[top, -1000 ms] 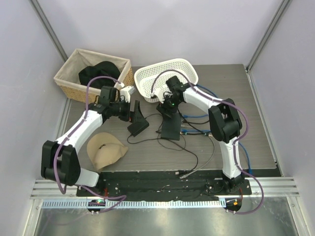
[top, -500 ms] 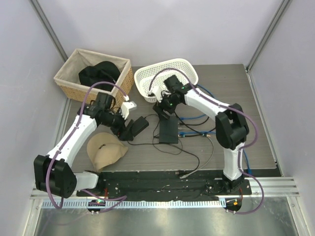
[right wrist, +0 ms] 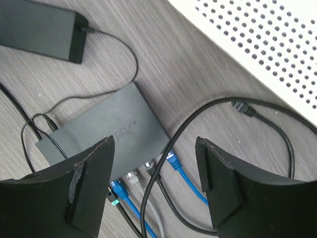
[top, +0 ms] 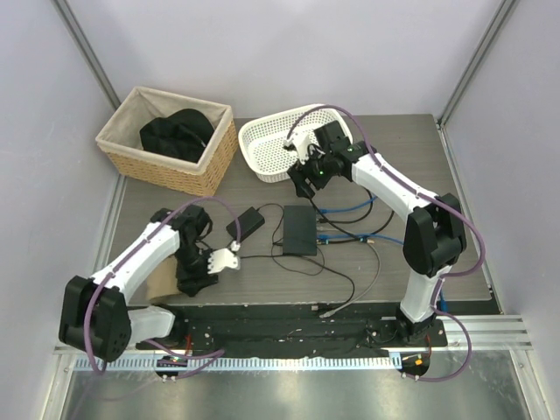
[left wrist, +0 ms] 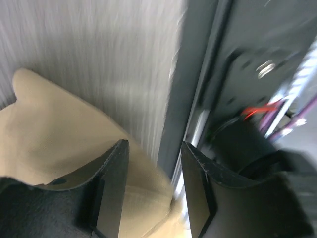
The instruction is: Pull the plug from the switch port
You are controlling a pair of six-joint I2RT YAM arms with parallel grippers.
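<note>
The switch [top: 299,230] is a flat black box lying flat on the table's middle. In the right wrist view the switch [right wrist: 109,131] has blue plugs [right wrist: 171,158], a grey plug and a black plug along its socket edge. I cannot tell how deep each one sits. My right gripper [top: 304,182] is open and empty, hovering above and beyond the switch, next to the white basket; its jaws [right wrist: 153,145] frame the socket edge. My left gripper [top: 194,278] is open and empty [left wrist: 153,148], low over a tan cap [left wrist: 59,129] near the table's front edge.
A black power adapter [top: 246,224] lies left of the switch, its thin cord looping round. A white perforated basket [top: 262,144] and a wicker basket [top: 118,144] holding a black item stand at the back. Blue and black cables [top: 350,212] trail right. A loose grey cable end [top: 325,311] lies in front.
The left arm moved away from the adapter and swung back to the near edge over the cap. The right gripper left the switch and rose toward the white basket. The switch now lies flat.
</note>
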